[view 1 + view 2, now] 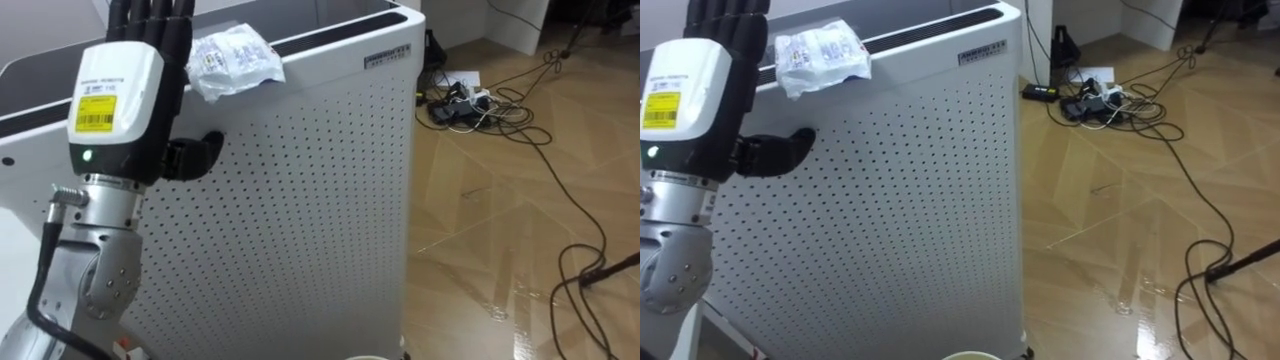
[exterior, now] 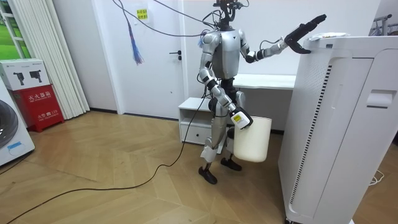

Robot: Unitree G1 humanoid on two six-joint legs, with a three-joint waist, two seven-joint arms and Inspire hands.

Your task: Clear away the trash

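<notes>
The robot stands beside a tall white perforated appliance (image 1: 300,200), with a white bin (image 2: 252,140) hanging at its side. Its right hand (image 2: 239,119) is clasped on the bin's rim.

The left arm is raised to the top edge of the appliance. The left hand (image 1: 115,90) is spread, with its fingers (image 1: 150,20) straight and pointing up and the thumb jutting sideways; it holds nothing.

The garbage, a crumpled white wrapper (image 1: 235,60), lies on top of the appliance near its edge, just beside the fingertips. Contact cannot be judged.

The step in hand appears to be the reach, with the grasp not yet made. The next move likely calls for carrying the hand over the wrapper and curling the fingers round it without pushing it further back across the top.
</notes>
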